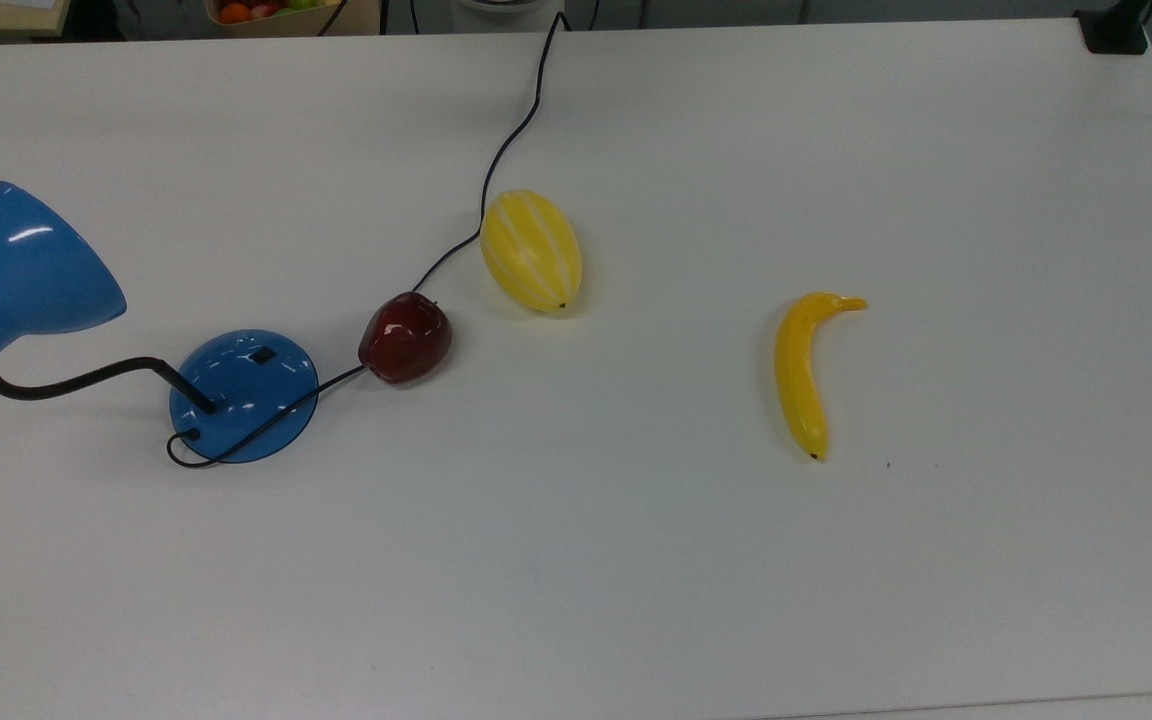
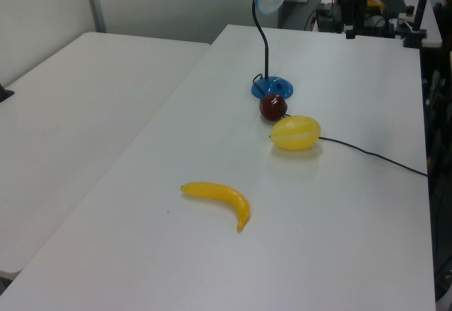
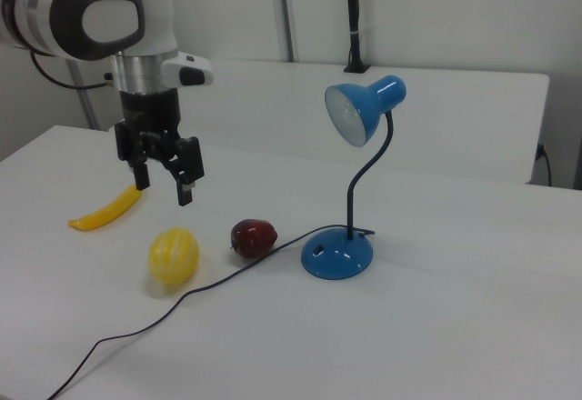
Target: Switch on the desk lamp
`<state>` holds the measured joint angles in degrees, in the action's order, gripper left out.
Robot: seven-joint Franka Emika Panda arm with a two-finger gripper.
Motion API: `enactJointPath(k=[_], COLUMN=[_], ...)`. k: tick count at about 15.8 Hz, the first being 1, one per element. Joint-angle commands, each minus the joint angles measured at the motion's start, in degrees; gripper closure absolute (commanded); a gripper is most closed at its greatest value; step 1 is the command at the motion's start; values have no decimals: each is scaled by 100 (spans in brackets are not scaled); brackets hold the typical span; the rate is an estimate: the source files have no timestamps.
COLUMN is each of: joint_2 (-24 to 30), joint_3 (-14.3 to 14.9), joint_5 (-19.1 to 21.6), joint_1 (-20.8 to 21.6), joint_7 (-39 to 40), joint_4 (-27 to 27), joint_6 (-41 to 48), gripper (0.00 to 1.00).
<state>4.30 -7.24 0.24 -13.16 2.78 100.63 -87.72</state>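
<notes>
The desk lamp stands at the top view's left: glossy blue domed base, black bendy neck, and a blue cone shade. A small black switch sits on the base. Its black cord runs to the table's far edge. In the right view the lamp is right of centre, with its shade unlit. My gripper hangs open and empty above the table, well to the right view's left of the lamp. In the left view the gripper hangs beyond the lamp.
A dark red apple lies right next to the lamp base, on the cord. A yellow striped melon is just past it and a banana lies farther toward the top view's right. A black clamp sits at the far right corner.
</notes>
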Motion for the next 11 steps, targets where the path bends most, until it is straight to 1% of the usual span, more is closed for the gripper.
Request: enactJointPath(k=[1, 2, 3, 4, 6, 11], joint_2=[-43, -60, -87, -130, -192, -359], joint_3=[12, 12, 12, 12, 12, 12], joint_5=[134, 143, 187, 257, 284, 284], joint_1=[-99, -134, -169, -239, -301, -275], joint_7=[-75, -146, -268, -400, -550, -612], joint_4=[-26, -26, -26, -26, -26, -17], joint_6=[-289, -385, -560, -762, -1018, -1194], gripper=[65, 86, 98, 100, 100, 100])
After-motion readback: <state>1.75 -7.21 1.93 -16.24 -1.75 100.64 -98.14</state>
